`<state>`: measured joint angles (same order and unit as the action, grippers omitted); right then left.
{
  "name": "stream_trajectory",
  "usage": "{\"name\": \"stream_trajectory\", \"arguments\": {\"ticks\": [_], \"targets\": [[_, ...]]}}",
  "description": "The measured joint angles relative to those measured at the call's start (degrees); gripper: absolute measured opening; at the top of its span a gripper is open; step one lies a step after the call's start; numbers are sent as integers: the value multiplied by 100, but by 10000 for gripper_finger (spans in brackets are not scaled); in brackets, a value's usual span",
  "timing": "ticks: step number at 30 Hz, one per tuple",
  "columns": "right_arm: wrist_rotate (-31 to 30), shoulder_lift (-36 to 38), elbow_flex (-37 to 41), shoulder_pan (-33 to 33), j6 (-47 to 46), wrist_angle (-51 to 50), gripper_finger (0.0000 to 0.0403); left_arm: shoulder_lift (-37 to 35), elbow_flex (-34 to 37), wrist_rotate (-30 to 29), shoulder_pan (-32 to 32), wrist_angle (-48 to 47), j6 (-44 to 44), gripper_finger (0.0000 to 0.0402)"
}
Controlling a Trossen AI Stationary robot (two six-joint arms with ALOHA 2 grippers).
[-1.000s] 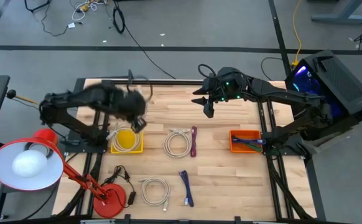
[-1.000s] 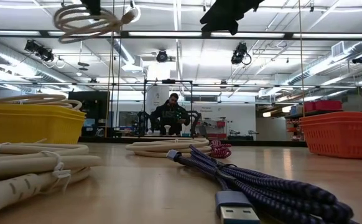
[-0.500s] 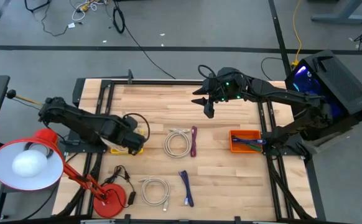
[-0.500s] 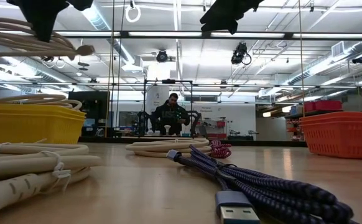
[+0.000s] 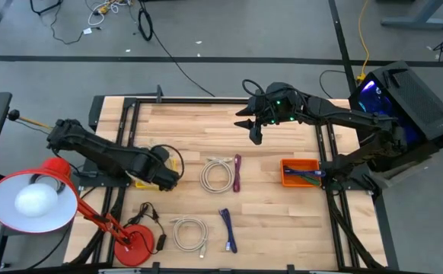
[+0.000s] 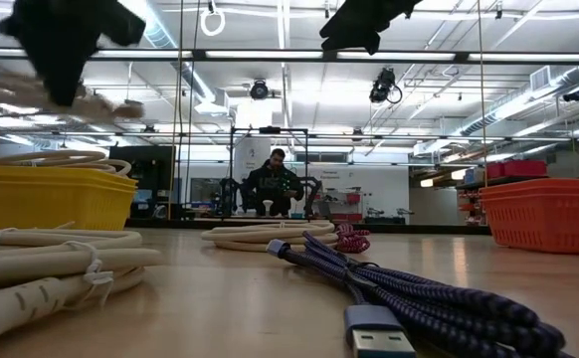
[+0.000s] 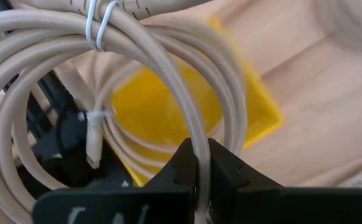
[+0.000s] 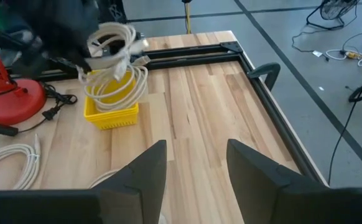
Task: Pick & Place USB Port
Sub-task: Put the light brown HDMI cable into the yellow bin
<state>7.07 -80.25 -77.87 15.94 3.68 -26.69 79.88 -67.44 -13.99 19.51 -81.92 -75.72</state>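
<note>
Left pincer (image 7: 196, 163) is clamped on a coiled beige USB cable (image 7: 137, 56), hanging right over the yellow plastic bin (image 7: 168, 102); just the drop left. Right pincer (image 8: 193, 165) waits apart.

**Left arm low and clamped, right arm raised and parted**

The left arm is stretched low across the table's left side, its left gripper (image 5: 165, 172) pointed down over the yellow bin with fingers (image 7: 221, 167) pinched tight. The right arm is held high over the far edge; the right gripper (image 5: 255, 134) is parted, fingers (image 8: 145, 172) spread, nothing between them.
</note>
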Motion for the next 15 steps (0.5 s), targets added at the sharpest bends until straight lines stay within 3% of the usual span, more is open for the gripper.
{"name": "stream_trajectory", "arguments": {"ticks": [6,15], "targets": [[0,0,0,0,-13,4,168,-2,790,281,-2,636,159,17],[2,0,0,0,-165,15,168,-7,831,-274,-128,992,404,17]]}}
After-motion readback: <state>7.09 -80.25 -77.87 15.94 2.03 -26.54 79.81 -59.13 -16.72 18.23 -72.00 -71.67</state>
